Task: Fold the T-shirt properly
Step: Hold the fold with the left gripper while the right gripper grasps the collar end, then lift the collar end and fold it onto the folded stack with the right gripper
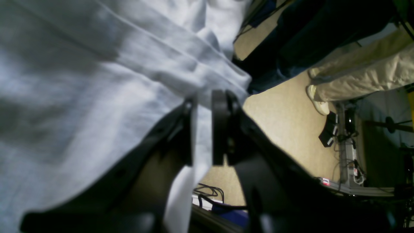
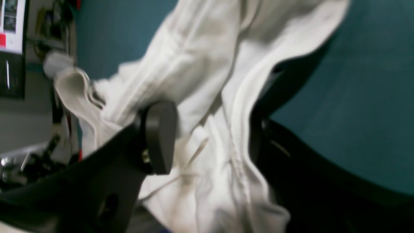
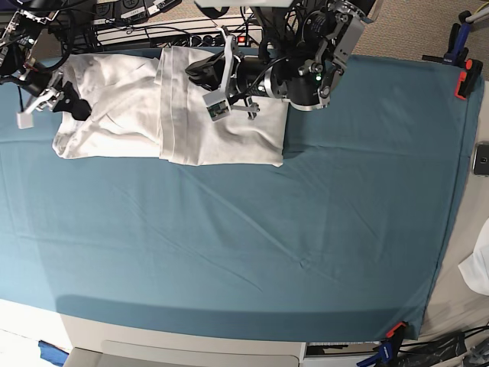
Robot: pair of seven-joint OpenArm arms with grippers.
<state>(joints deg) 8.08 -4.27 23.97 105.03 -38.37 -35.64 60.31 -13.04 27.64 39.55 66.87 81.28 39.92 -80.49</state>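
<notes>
While the left claw [image 1: 202,129] hangs still and empty over the T-shirt [image 3: 153,115] near the surface's far edge, the right claw [image 2: 210,136] stands spread around cloth.

The T-shirt [image 3: 176,115] lies on the table cloth [image 3: 252,245] at the far left of the table, part of it folded over the rest. The left gripper [image 3: 192,74] reaches over its far edge from the right, while the right gripper [image 3: 75,107] sits at its left end. A phone [image 3: 481,159] lies off the cloth's right edge.
</notes>
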